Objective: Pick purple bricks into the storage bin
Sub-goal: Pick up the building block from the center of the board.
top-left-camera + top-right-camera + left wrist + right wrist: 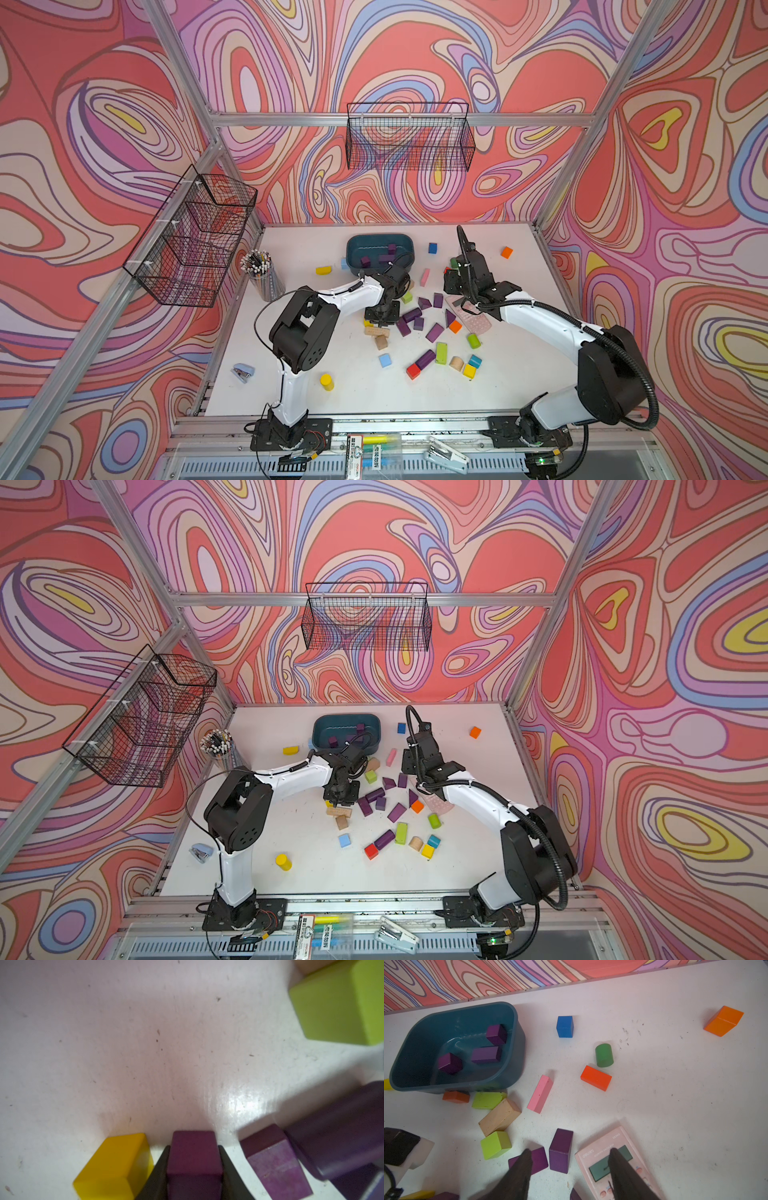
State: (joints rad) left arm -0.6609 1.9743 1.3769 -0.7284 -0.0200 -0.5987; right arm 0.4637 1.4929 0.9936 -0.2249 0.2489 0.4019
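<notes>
Left jaws are pinched shut on a purple brick (194, 1153) down on the table (124, 1043), yellow block (116, 1165) just beside. Looks like a tip-only grip, so it could slip before reaching the storage bin (380, 237) at the back. Right jaws open, empty.

purple bricks (434, 332); teal storage bin (520, 1053); pink calculator (602, 1142); white table (353, 390); swirl-patterned walls (415, 54).
</notes>
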